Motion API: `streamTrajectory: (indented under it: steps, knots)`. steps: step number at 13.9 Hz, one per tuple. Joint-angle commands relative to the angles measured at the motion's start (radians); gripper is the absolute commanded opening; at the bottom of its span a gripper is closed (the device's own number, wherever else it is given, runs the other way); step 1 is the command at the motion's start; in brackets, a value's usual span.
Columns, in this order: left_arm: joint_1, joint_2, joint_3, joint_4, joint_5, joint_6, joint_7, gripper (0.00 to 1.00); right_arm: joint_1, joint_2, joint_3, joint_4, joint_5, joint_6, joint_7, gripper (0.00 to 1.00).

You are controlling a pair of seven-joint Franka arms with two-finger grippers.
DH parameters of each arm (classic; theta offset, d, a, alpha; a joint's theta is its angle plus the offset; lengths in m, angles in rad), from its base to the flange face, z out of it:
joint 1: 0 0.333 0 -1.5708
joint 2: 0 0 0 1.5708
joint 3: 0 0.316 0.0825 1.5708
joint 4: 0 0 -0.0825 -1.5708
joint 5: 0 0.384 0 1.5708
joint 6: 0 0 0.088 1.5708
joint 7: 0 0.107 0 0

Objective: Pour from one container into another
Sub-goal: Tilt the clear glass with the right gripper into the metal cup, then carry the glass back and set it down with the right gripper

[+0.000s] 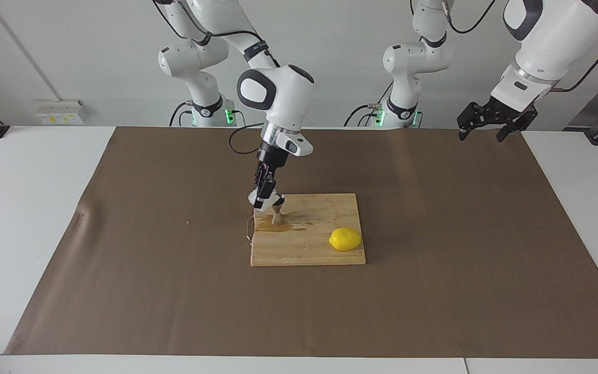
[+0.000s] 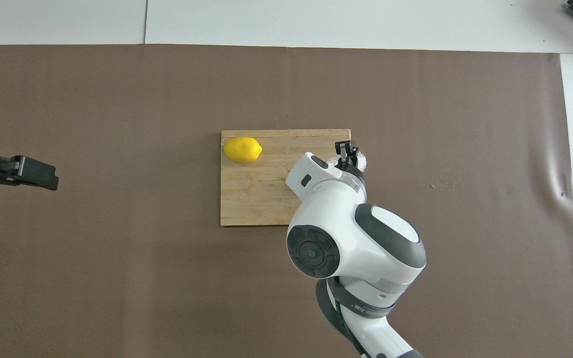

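My right gripper (image 1: 264, 196) is shut on the small clear cup (image 1: 256, 202), which it holds tilted against the top of the steel jigger (image 1: 277, 216). The jigger stands upright on the cutting board (image 1: 320, 252), at the corner nearest the right arm. A brown puddle (image 1: 278, 227) spreads around its foot. In the overhead view the right gripper (image 2: 348, 150) and a bit of the cup (image 2: 362, 160) show past the wrist, and the jigger is hidden under the arm. My left gripper (image 1: 481, 135) hangs open and empty, high over the left arm's end of the table.
A yellow lemon (image 1: 345, 239) lies on the board's corner toward the left arm's end and farther from the robots. Small crumbs (image 1: 181, 224) dot the brown mat (image 1: 434, 291) toward the right arm's end. The left gripper (image 2: 33, 174) waits over the mat's edge.
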Motion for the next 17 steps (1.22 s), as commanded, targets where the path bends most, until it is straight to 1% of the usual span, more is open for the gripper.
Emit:
streamTrajectory:
  steps: [1,5,8,9,10,13,17]
  knots:
    - [0.012,-0.022,-0.007,-0.018,0.010,-0.007,0.006,1.00,-0.009,-0.018,0.006,-0.002,0.039,-0.013,0.012,0.19]
    - [0.012,-0.022,-0.006,-0.018,0.010,-0.007,0.006,1.00,-0.023,-0.022,0.006,0.006,0.107,-0.010,0.001,0.19]
    - [0.012,-0.022,-0.007,-0.018,0.010,-0.007,0.006,1.00,-0.037,-0.027,0.005,0.021,0.190,-0.013,-0.045,0.19]
    - [0.012,-0.022,-0.007,-0.018,0.010,-0.007,0.006,1.00,-0.039,-0.030,0.005,0.023,0.219,-0.014,-0.057,0.14]
    - [0.012,-0.022,-0.006,-0.018,0.010,-0.007,0.006,1.00,-0.049,-0.036,0.003,0.023,0.245,-0.016,-0.062,0.08]
    - [0.012,-0.022,-0.006,-0.018,0.010,-0.007,0.006,1.00,-0.066,-0.041,0.003,0.023,0.317,-0.019,-0.103,0.08]
    - [0.012,-0.022,-0.007,-0.018,0.010,-0.007,0.006,1.00,-0.141,-0.033,0.003,0.023,0.484,0.001,-0.232,0.08]
